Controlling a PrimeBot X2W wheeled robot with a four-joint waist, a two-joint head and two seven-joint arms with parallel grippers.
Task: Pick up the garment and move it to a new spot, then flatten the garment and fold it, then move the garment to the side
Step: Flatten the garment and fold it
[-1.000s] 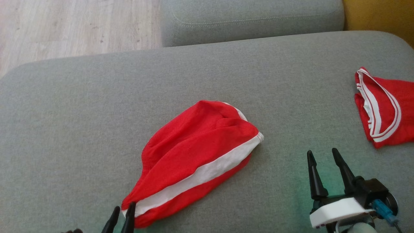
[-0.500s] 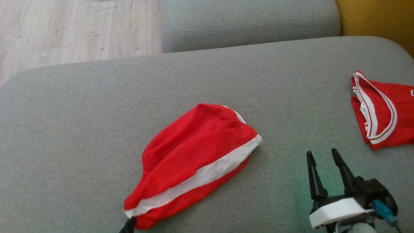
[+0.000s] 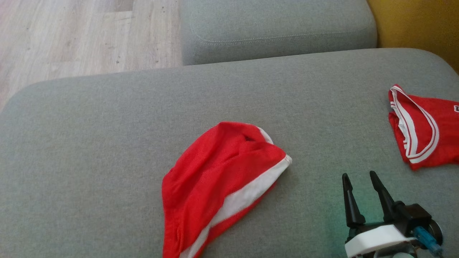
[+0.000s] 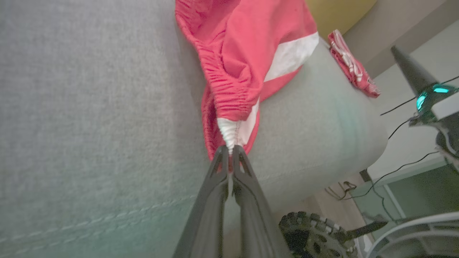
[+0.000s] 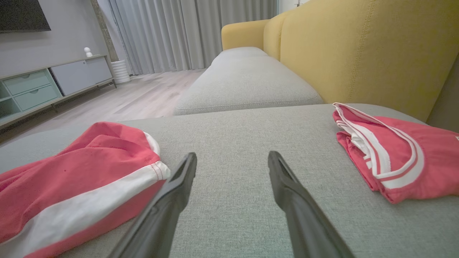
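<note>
**Fig., near to far.** L gripper (image 4: 231,152): fingers are pressing together, pinching the gathered white-seamed waistband corner of the garment (image 4: 251,53), red shorts w/ a white side stripe. The garment is lying crumpled approx. mid-way across the grey sofa seat (image 3: 89,143), its near end running past the head view's bottom edge. R gripper (image 3: 359,174): fingers are standing spread, holding nothing, above bare seat near the garment's right side, tips pointing away from the robot. Farther right and well apart, a second red garment (image 3: 419,129) w/ white trim is lying by the seat's right edge. Beyond: a second grey cushion (image 3: 276,32), a yellow backrest (image 3: 412,25) at right, pale wood floor (image 3: 71,36) at left. In the R wrist view, a low cabinet (image 5: 53,82) and grey curtains (image 5: 179,32) are standing at the far wall.
</note>
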